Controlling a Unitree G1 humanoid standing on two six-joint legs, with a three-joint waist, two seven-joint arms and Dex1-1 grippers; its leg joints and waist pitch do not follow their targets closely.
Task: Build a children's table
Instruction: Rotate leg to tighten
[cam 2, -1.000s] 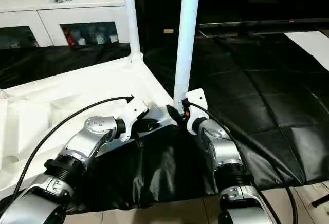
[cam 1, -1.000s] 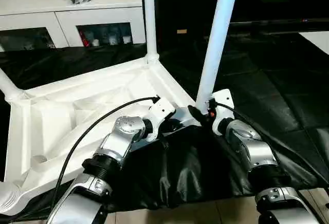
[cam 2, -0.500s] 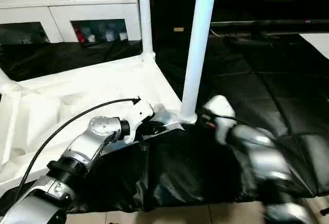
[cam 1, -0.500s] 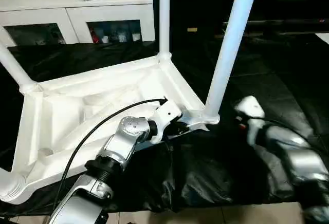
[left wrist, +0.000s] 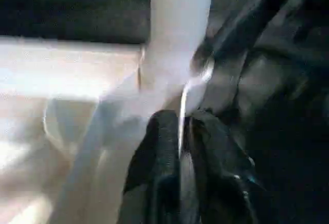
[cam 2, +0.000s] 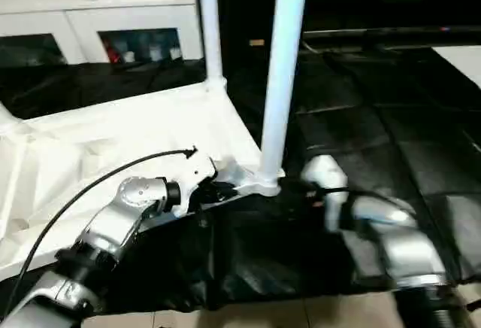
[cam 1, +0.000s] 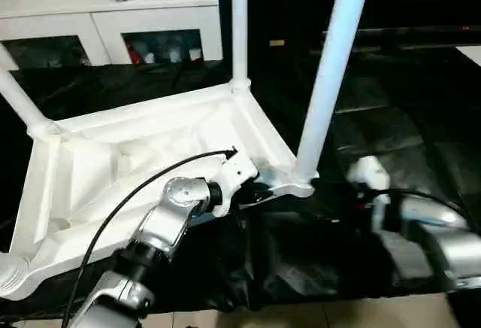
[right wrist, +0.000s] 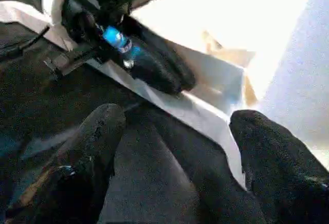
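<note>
The table is seen lying upside down on a black sheet, its ribbed underside turned up. At the far left, a leg is seated in the far-left corner socket and leans out toward the picture's edge; another socket is seen at the near-left corner. Behind, a white cabinet with glass doors is seen, with small items on its top.

Toward the middle, the left gripper is placed at the near rim of the table top, just beside the near-right corner. In the left wrist view, its fingers are seen nearly closed, with the thin white rim of the top caught between them.

A second leg is stood upright in the far-right corner socket. A third leg is stood in the near-right corner socket, tilted slightly to the right.

To the right of that corner, the right gripper is held low over the black sheet, near the socket but apart from it. In the right wrist view its fingers are spread wide with nothing between them, and the left gripper's black fingers are seen ahead, on the rim.
</note>
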